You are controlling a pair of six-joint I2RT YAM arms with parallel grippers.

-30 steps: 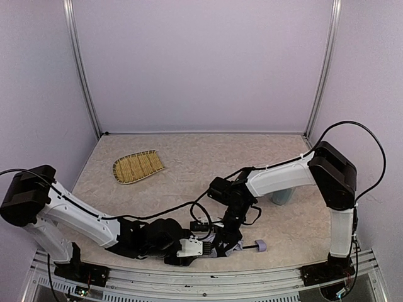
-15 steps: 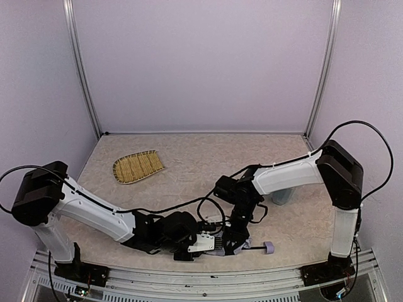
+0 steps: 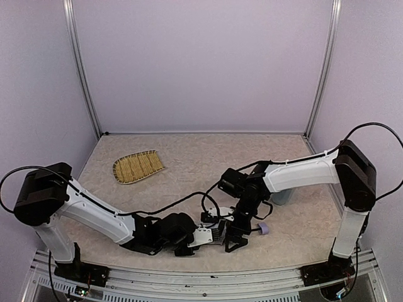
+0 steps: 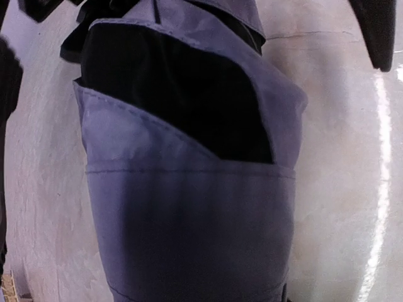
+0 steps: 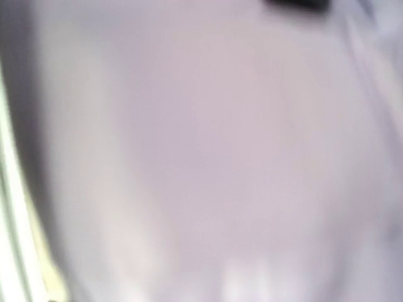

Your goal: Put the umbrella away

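Observation:
The umbrella lies folded near the table's front edge; its small lilac handle (image 3: 264, 229) pokes out to the right on a thin black shaft. In the left wrist view its lilac and black canopy (image 4: 189, 214) fills the frame, right up against the camera. My left gripper (image 3: 211, 236) is shut on that canopy, and the fabric hides the fingers. My right gripper (image 3: 234, 243) hangs just right of it, over the shaft, with its black fingers spread open and nothing held. The right wrist view is a pale blur.
A woven straw tray (image 3: 137, 167) lies at the back left. A light blue cup (image 3: 281, 197) stands at the right, half hidden behind my right forearm. Black cables loop over the table's middle. A metal rail (image 3: 201, 277) runs along the front edge.
The left gripper has closed on the canopy and slid toward the back with it. The right gripper has let go and opened. The handle has swung away from the front edge.

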